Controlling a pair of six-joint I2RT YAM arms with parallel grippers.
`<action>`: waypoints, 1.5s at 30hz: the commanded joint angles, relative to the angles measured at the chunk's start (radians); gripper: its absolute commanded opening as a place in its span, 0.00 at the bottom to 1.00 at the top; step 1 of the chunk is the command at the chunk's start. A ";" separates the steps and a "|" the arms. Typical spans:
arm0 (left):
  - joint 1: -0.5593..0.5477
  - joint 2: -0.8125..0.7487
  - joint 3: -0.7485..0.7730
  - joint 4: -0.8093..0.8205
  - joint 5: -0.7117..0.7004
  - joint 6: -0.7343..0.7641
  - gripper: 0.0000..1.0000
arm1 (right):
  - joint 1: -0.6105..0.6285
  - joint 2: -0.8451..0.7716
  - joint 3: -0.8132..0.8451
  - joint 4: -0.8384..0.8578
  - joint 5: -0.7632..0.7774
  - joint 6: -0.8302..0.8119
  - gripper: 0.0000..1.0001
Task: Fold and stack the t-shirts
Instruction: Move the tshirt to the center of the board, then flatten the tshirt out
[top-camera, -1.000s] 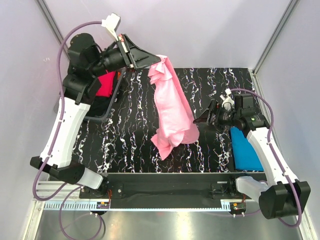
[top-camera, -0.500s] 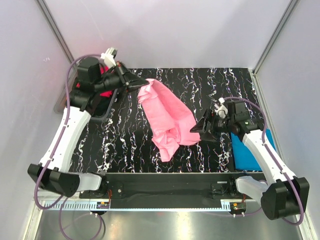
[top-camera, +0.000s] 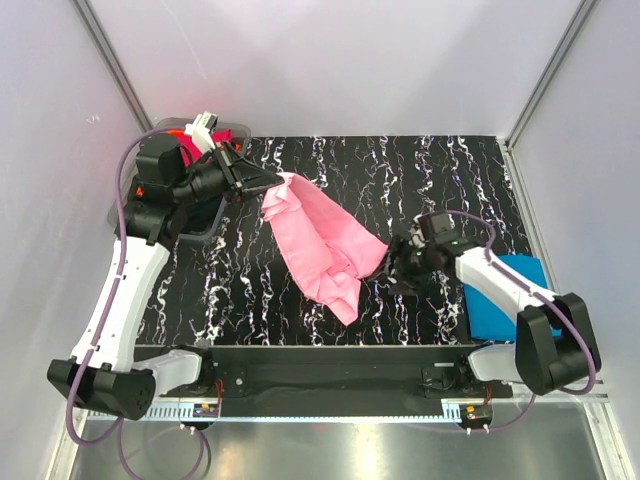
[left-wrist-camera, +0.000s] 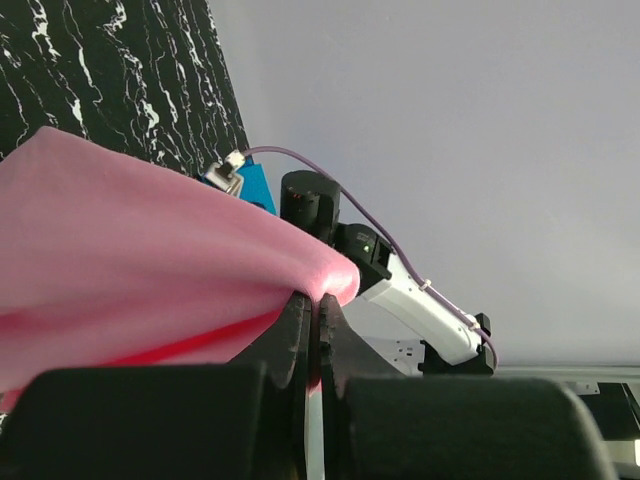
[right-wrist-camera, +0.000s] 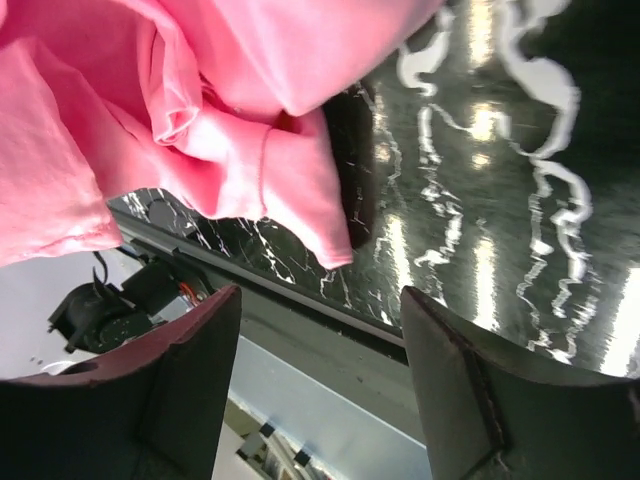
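Note:
The light pink t-shirt (top-camera: 320, 240) hangs from my left gripper over the middle of the black marbled table (top-camera: 420, 170). My left gripper (top-camera: 268, 184) is shut on its far upper corner and holds that edge well above the table; the pinched cloth (left-wrist-camera: 200, 250) fills the left wrist view. My right gripper (top-camera: 397, 262) is open and empty, low over the table beside the shirt's right edge, with a sleeve (right-wrist-camera: 290, 180) just ahead of its jaws. The folded bright blue t-shirt (top-camera: 505, 300) lies at the table's right edge.
A dark bin (top-camera: 205, 215) at the far left holds crimson cloth (top-camera: 185, 150). Pale walls enclose the table on three sides. The metal rail with the arm bases (top-camera: 340, 365) runs along the near edge.
My left gripper has come down and back to the left, lowering the hanging pink shirt toward the table. My right gripper has dropped low and moved left toward the shirt's right edge.

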 joint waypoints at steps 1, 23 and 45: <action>0.014 -0.015 -0.004 0.044 0.054 0.000 0.00 | 0.102 0.003 0.043 0.136 0.080 0.099 0.71; 0.016 -0.060 -0.060 0.027 0.066 -0.012 0.00 | 0.208 0.422 0.291 0.277 0.106 0.096 0.39; 0.137 -0.250 -0.087 -0.194 0.144 0.092 0.00 | 0.199 -0.251 0.697 -0.212 0.884 -0.252 0.00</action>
